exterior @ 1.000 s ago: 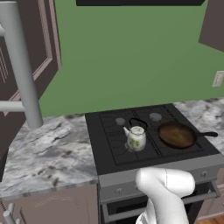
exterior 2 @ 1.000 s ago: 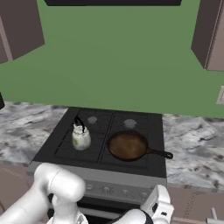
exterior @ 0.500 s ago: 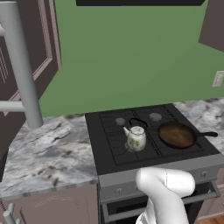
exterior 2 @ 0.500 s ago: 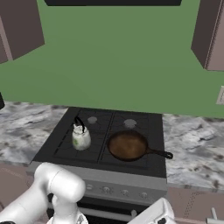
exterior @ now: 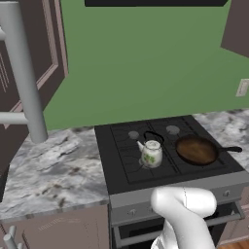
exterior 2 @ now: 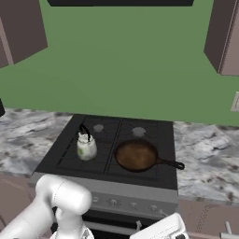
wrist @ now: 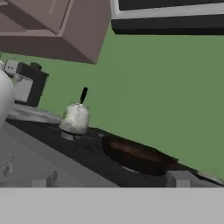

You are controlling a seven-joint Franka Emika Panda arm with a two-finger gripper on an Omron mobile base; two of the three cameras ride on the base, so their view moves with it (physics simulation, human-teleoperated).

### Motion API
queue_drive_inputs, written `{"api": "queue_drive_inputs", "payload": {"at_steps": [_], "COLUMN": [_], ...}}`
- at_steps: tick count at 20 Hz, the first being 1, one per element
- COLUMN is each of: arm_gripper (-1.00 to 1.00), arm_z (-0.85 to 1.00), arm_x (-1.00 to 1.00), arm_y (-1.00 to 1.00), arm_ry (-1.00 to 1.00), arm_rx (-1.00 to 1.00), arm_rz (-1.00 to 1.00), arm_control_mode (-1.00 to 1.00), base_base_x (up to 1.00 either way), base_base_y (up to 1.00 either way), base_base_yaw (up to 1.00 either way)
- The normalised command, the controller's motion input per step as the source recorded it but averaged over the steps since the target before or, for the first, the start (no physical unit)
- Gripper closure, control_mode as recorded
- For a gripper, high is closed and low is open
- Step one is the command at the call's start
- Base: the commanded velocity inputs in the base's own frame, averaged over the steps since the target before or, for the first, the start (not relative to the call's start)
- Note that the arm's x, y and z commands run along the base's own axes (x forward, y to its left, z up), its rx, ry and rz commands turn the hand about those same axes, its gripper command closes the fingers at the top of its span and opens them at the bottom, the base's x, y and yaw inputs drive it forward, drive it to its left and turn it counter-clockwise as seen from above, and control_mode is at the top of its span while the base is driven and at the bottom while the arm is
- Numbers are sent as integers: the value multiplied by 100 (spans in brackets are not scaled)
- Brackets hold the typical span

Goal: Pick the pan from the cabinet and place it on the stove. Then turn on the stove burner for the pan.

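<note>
Matt dark pan (exterior: 196, 150) on black stove (exterior: 126, 168), grey steel front; veined marble counter (exterior: 53, 168).

Dark brown pan (exterior 2: 136, 155) on the black stove (exterior 2: 70, 151), beside a white floral kettle (exterior 2: 86, 146); green wall (exterior 2: 130, 65).

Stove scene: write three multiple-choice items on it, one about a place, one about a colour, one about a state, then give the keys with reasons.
1. Where does the pan sit?
A. On the stove's front right grate
B. On the marble counter
C. Inside the cabinet

2. What colour is the wall behind the stove?
A. White
B. Green
C. Blue

3. How does the kettle stand?
A. Tipped on its side
B. Upside down
C. Upright on the grate

Answers:
1. A: both base views show the pan on the front right grate, handle pointing right.
2. B: the wall is plain green.
3. C: the kettle stands on its base, black handle on top, left of the pan.
</note>
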Motion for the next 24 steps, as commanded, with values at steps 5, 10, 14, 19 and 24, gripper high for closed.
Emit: {"api": "queue_drive_inputs", "payload": {"at_steps": [5,10,14,19,24], "arm_gripper": [-100,-100,-100,-100,-100], "arm_z": [0,0,-6,-17,-23], "arm_x": [1,4,6,14,10], "arm_y": [1,12,8,27,24], "arm_ry": [1,4,2,4,7], "arm_rx": [29,3,-1,-3,0], "arm_rz": [-1,0,-1,-10,-15], "arm_control_mode": [-100,-100,-100,-100,-100], "base_base_x": [0,0,0,0,0], "base_base_y": [0,0,0,0,0], "base_base_yaw": [0,0,0,0,0]}}
